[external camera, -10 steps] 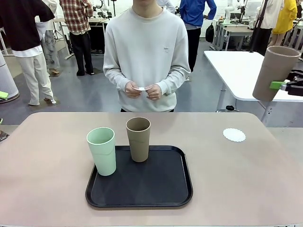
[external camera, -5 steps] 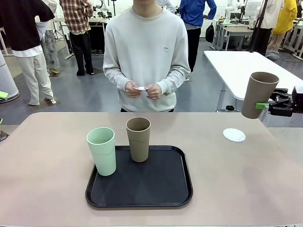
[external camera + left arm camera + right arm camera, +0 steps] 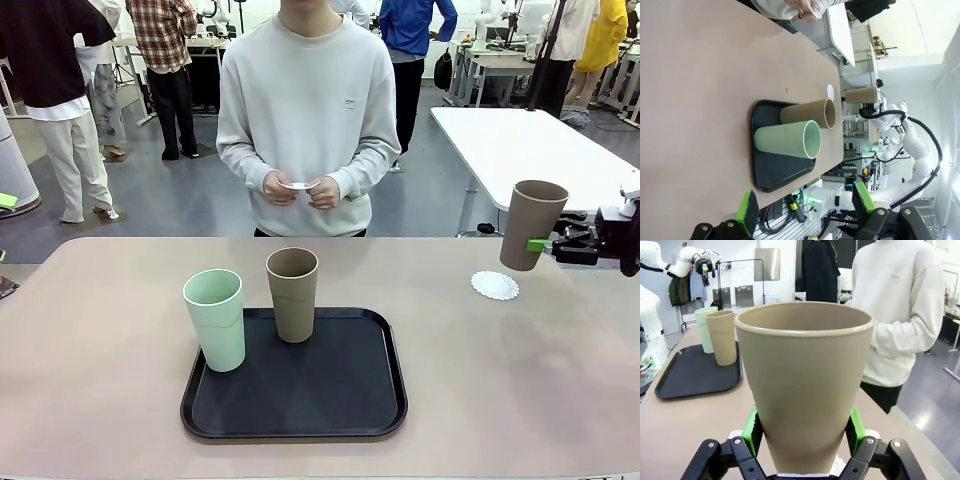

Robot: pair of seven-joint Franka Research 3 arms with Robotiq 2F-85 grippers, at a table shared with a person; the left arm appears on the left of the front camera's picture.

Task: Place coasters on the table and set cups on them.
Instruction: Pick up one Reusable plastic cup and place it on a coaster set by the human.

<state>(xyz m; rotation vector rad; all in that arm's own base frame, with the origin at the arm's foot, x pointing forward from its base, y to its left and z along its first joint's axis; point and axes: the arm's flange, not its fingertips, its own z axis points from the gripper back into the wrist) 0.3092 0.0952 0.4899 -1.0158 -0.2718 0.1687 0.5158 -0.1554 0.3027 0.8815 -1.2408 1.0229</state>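
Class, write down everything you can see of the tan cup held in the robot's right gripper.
The tan cup is a tall, handleless tumbler, matte, tapering from a wide rim to a narrower base. It is nearly upright, mouth up, off the table. The right gripper clamps its lower half between green-padded fingers; nothing else touches it. It hangs close by the white coaster.

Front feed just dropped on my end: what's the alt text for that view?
The right gripper holds a brown cup upright in the air by the coaster on the right of the table. A green cup and second brown cup stand on the black tray at centre; the person opposite holds another coaster.
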